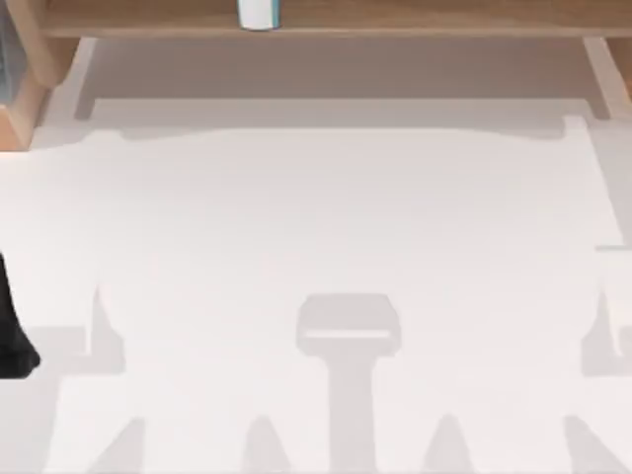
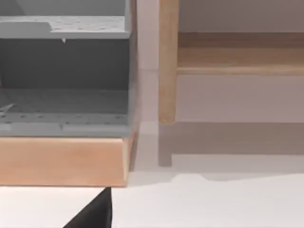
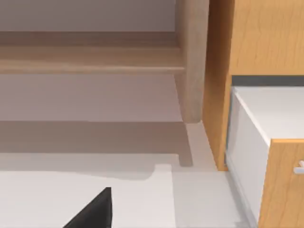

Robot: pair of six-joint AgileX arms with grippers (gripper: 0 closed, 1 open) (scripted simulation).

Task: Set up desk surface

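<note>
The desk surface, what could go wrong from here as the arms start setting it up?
1. The desk surface is plain white with grey shadows, so depth over it may be misjudged.
2. The wooden shelf frame overhangs the far edge; an arm reaching back could strike it or the small white object on it.
3. The left arm sits by the left edge near the grey drawer unit.

At nine o'clock in the top view, the left arm point(image 1: 14, 331) is a dark sliver cut off by the frame edge, most of its gripper out of sight. At twelve o'clock, a small white and blue object point(image 1: 259, 13) on the wooden shelf frame point(image 1: 326, 22) is sliced by the top edge, too little showing to name it. In each wrist view, a black wedge point(image 2: 92, 213) pokes in at six o'clock, cropped by the edge. In the top view, the desk surface point(image 1: 326, 217) runs off every side but the top.
</note>
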